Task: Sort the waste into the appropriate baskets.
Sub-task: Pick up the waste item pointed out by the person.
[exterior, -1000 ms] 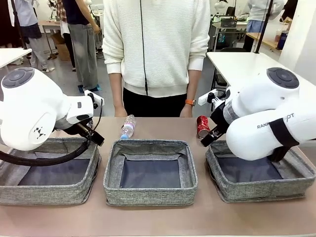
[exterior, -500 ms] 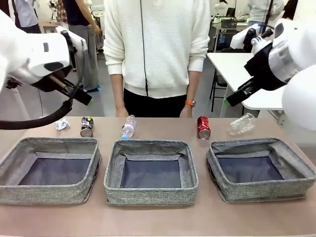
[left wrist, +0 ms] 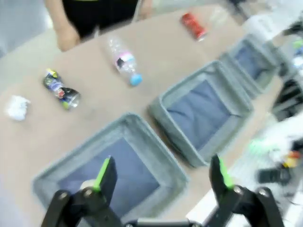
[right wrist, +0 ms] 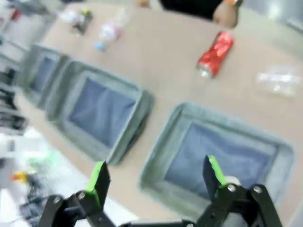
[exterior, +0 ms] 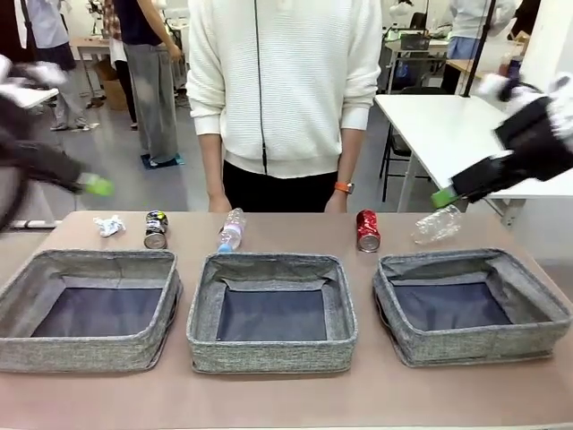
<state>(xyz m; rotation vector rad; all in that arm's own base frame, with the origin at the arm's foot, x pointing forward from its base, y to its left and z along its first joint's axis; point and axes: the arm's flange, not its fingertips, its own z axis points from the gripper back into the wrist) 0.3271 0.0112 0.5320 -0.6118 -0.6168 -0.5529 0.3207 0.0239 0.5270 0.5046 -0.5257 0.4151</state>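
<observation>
Three grey woven baskets stand in a row: left (exterior: 27, 296), middle (exterior: 204, 305), right (exterior: 537, 296). Behind them on the table lie a white paper wad (exterior: 109, 225), a black-silver can (exterior: 156, 229), a clear bottle with a blue cap (exterior: 232, 229), a red can (exterior: 367, 230) and a crushed clear bottle (exterior: 438, 225). My left gripper (left wrist: 161, 177) is open and empty, high above the left basket (left wrist: 142, 156). My right gripper (right wrist: 156, 177) is open and empty, high above the right basket (right wrist: 161, 156). A green fingertip (exterior: 97, 185) and another green fingertip (exterior: 442, 198) show raised at either side.
A person in a white sweater (exterior: 282, 81) stands at the table's far edge, hands (exterior: 338, 202) low behind the waste. A white table (exterior: 439, 125) stands at the back right. Bare tabletop (exterior: 286, 399) runs in front of the baskets.
Both arms have swung up and outward, away from the baskets, and now blur at the picture's edges. The waste behind the baskets, partly hidden earlier, lies uncovered and unmoved.
</observation>
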